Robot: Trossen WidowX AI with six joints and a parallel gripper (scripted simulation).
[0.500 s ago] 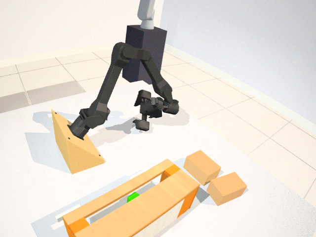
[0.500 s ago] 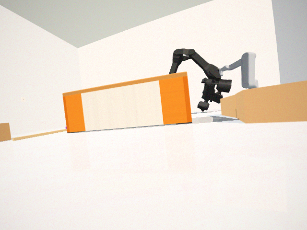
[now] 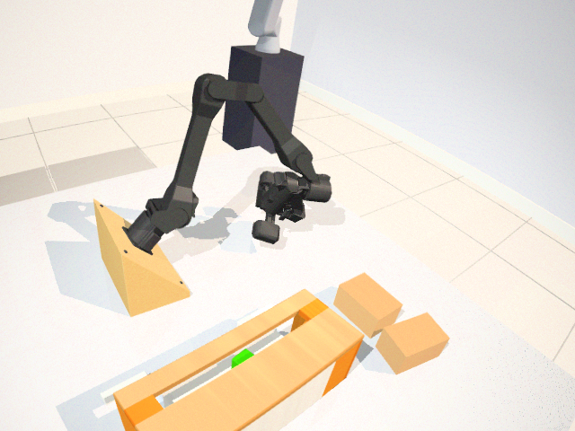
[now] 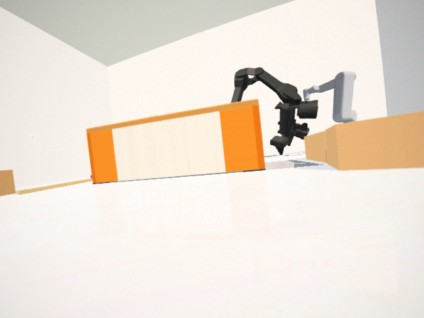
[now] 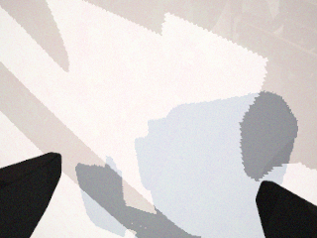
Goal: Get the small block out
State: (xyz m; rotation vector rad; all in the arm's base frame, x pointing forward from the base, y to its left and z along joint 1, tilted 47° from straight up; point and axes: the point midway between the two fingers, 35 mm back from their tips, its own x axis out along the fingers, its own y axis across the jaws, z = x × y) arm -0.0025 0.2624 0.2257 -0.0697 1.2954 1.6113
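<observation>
My claw hangs spread wide over the counter, pointing down, with nothing between its fingers; the wrist view shows only bare surface and shadows under them. It sits well back from the box, toward the counter's far edge, beside my wedge-shaped mount.

The green block lies on the shelf inside the box, roughly midway along it, visible through the open slot on top. Two tan blocks rest just off the box's right end, near the counter's right edge.

I judge this the approach: nothing has touched the block yet. Next I need to carry the claw across to the box and reach one finger into the slot, then nudge the block along the shelf toward the open end (which end that is I cannot tell from here). The push must be gentle, so the box does not shift.
</observation>
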